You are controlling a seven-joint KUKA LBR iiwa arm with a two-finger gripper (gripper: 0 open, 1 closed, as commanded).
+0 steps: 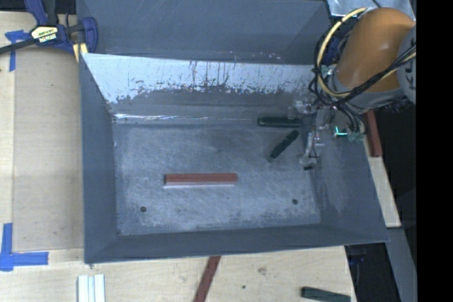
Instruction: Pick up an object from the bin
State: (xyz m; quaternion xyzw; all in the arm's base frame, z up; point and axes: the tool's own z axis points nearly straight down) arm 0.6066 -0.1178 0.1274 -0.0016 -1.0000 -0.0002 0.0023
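Observation:
A flat reddish-brown bar (201,179) lies lengthwise on the bin floor, left of centre and toward the front. My gripper (267,138) hangs at the bin's right side near the back wall, well to the right of the bar and farther back. Its two grey fingers (279,122) point down and stand spread apart, open, with nothing between them. The gripper and the bar are apart.
The arm with its orange cover and cables comes in over the bin's right rim. The sloped back wall rises just behind the gripper, and the right wall is close beside it.

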